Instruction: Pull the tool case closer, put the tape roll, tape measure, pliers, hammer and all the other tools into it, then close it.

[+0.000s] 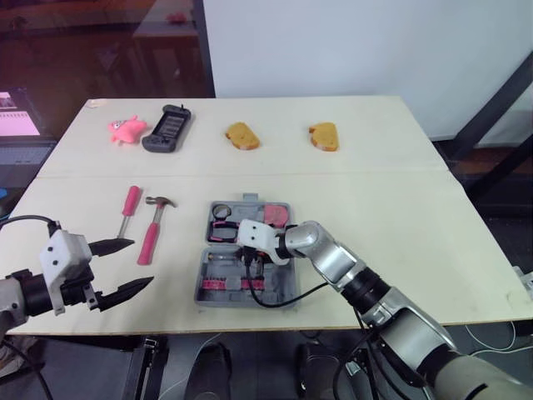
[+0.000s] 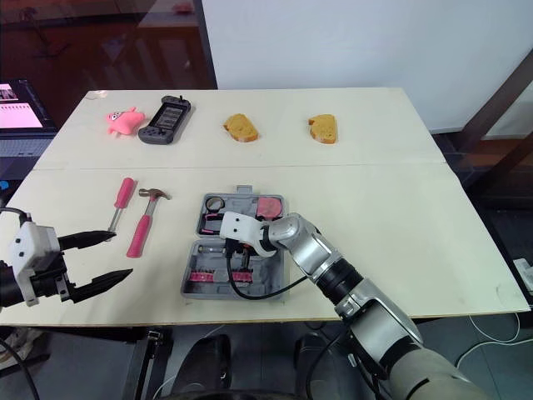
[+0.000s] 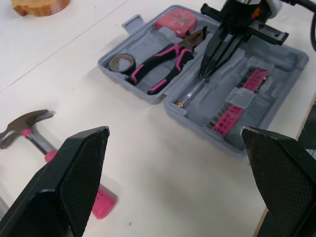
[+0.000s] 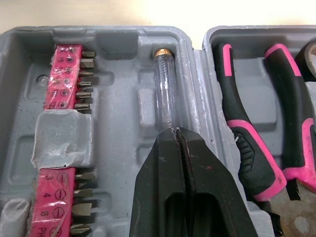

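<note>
Case [image 1: 279, 287] lies open, near centre of table [image 1: 400, 208]. My right gripper [image 4: 178, 132] is inside its near half, fingers pressed together, tips touching the end of the clear driver [image 4: 165, 89]. Pliers [image 3: 163, 64], tape roll [image 3: 122, 62] and tape measure [image 3: 172, 23] sit in the far half. Hammer [image 1: 152, 229] and screwdriver [image 1: 130, 204] lie on the table left of the case. My left gripper [image 1: 140, 262] hovers at the near left, fingers spread wide.

From up on the head, both eye views look forward and down over the whole table [image 1: 416, 167], while the left wrist view peers low across at the open tool case [image 3: 291, 59] and the right wrist view sits tight inside it, all sharing that case.
</note>
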